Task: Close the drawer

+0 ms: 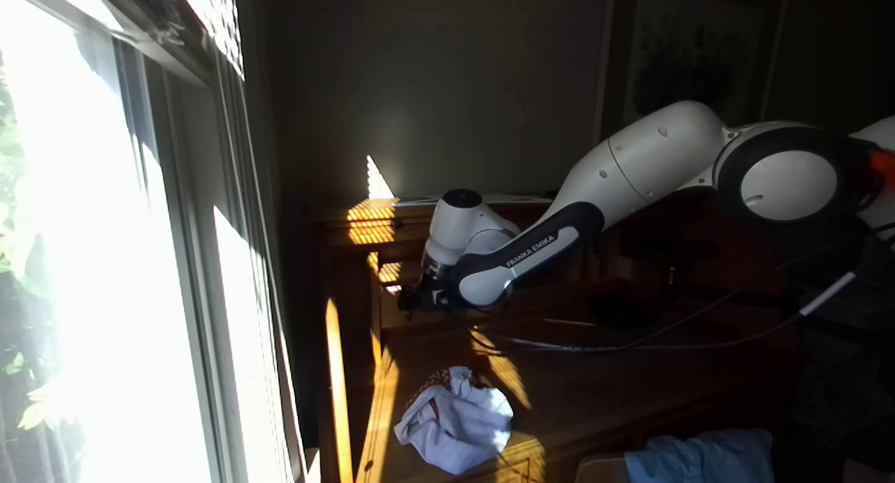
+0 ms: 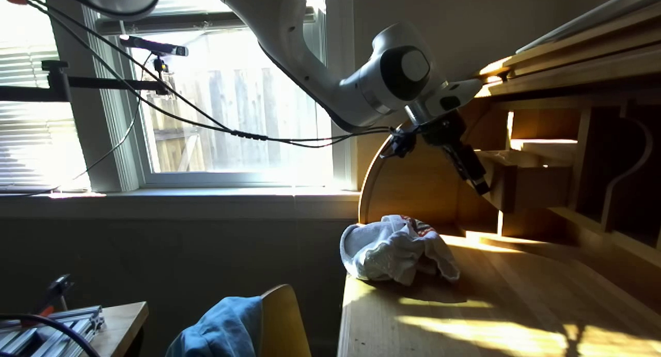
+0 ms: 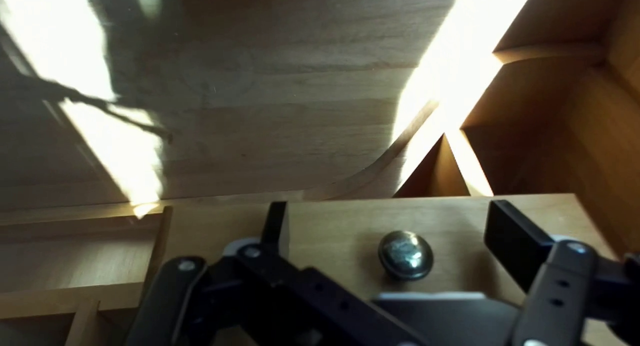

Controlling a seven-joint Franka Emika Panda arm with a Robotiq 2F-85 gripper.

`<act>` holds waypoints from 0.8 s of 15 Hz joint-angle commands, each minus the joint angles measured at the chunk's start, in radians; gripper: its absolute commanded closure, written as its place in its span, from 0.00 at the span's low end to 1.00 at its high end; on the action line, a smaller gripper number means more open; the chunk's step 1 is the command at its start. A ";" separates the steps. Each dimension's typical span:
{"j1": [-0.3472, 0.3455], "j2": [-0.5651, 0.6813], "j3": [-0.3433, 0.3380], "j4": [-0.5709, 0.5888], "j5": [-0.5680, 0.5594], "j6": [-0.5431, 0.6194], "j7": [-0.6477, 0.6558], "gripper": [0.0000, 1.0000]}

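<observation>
The wooden drawer (image 2: 539, 186) sticks out of the desk hutch in an exterior view. Its pale wooden front (image 3: 330, 231) fills the lower part of the wrist view. A round shiny metal knob (image 3: 405, 255) sits on that front. My gripper (image 3: 397, 231) is open, with one black finger on each side of the knob and a gap to it on both sides. In an exterior view the gripper (image 2: 481, 184) points down at the drawer front, and whether it touches is unclear. In an exterior view the gripper (image 1: 407, 300) is dark and the drawer is hard to make out.
A white and red cloth (image 2: 400, 251) lies bunched on the wooden desktop (image 2: 496, 279) below the arm. The hutch has open compartments (image 2: 632, 155) beside the drawer. A chair with a blue cloth (image 2: 222, 326) stands in front. A window (image 1: 91, 259) is beside the desk.
</observation>
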 commanded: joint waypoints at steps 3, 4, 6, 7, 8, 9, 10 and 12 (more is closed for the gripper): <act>0.025 0.072 -0.055 0.093 -0.034 0.025 0.101 0.00; 0.029 0.077 -0.063 0.098 -0.041 0.031 0.109 0.00; 0.028 0.088 -0.064 0.112 -0.041 0.032 0.112 0.00; 0.029 0.095 -0.067 0.119 -0.044 0.035 0.116 0.00; 0.028 0.101 -0.067 0.127 -0.043 0.035 0.120 0.00; 0.029 0.108 -0.069 0.134 -0.046 0.038 0.126 0.00; 0.028 0.114 -0.069 0.142 -0.045 0.038 0.130 0.00; 0.027 0.133 -0.071 0.166 -0.043 0.039 0.139 0.00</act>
